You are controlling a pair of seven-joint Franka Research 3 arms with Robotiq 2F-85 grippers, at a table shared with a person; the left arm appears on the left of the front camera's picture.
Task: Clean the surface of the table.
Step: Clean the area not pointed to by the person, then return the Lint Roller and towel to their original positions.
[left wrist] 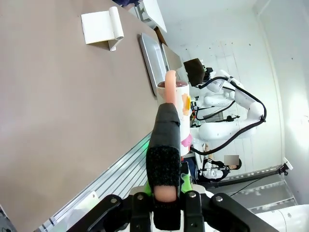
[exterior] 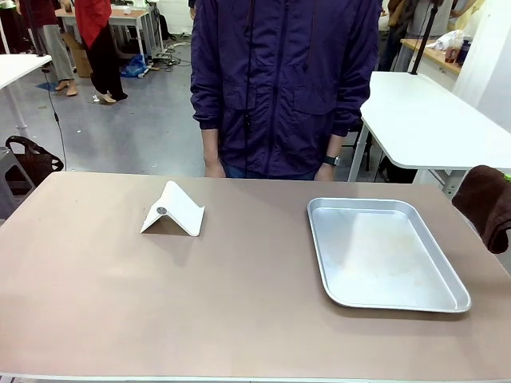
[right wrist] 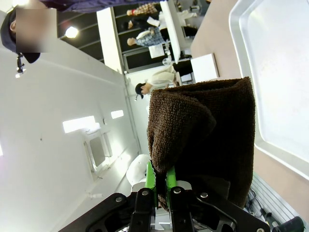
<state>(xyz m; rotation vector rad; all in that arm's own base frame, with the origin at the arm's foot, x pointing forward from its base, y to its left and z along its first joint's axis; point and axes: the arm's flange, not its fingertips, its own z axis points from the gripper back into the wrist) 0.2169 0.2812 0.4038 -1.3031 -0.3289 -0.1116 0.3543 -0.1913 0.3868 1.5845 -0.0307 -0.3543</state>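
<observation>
My right pincer (right wrist: 158,179) is clenched on a folded brown cloth (right wrist: 212,135), which hangs just past the right edge of the table (exterior: 239,319), not touching its top. My left pincer (left wrist: 164,186) is clamped on the black-wrapped peach handle of a white mug with coloured patches. The taupe tabletop lies before me with a white folded stand (exterior: 174,209) at left and a silver tray (exterior: 314,239) at right. A person (exterior: 283,80) stands at the far side. I judge that wiping has not begun: the whole surface is left to do.
</observation>
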